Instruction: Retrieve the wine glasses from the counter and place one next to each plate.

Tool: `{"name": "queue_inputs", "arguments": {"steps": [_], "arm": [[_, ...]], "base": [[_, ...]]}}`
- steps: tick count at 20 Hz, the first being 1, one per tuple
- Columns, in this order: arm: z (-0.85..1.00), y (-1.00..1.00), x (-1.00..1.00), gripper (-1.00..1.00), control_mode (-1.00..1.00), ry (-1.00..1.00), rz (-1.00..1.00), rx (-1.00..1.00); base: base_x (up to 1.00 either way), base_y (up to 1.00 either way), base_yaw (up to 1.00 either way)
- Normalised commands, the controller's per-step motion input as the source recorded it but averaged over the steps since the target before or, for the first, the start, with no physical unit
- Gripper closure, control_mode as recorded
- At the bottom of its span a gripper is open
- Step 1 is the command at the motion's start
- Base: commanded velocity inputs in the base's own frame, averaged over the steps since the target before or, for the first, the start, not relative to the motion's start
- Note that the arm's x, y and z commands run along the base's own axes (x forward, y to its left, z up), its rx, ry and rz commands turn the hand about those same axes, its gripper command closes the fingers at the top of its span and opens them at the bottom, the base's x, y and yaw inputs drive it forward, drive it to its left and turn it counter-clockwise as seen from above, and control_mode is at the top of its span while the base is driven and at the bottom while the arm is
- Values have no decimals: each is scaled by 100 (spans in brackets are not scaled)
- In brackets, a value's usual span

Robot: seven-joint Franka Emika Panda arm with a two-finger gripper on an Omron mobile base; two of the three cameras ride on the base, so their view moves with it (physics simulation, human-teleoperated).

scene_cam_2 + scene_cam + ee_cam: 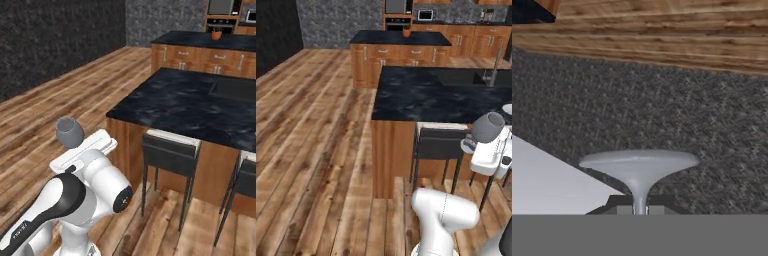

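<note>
A translucent grey wine glass [488, 127] is held off the counter, its rounded bowl [69, 131] sticking out past the white hand. In the hand view its round foot [639, 164] faces the camera and the thin stem runs down between the fingers. My gripper [640, 209] is shut on that stem. The black marble counter [426, 95] lies ahead of the hand and to its right, over brown cabinets. A sliver of a white plate [507, 109] shows at the counter's right edge.
A black stool [438, 145] stands against the counter's near side, and a second stool [245, 175] stands to its right. A sink with a faucet [491, 75] is set in the counter's far right. A second island [401, 40] stands behind. Open wood floor [311, 150] stretches left.
</note>
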Motion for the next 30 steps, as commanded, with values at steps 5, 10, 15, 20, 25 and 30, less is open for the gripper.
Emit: {"name": "queue_inputs", "arguments": {"steps": [5, 10, 15, 20, 25, 30], "arm": [[0, 0, 0, 100, 100, 0, 0, 0], [0, 0, 0, 100, 100, 0, 0, 0], [0, 0, 0, 100, 100, 0, 0, 0], [0, 0, 0, 100, 100, 0, 0, 0], [0, 0, 0, 100, 100, 0, 0, 0], [0, 0, 0, 100, 100, 0, 0, 0]], "base": [[12, -100, -23], [40, -100, -18], [61, -100, -9], [41, -100, -8], [32, -61, -18], [86, -4, -1]]}}
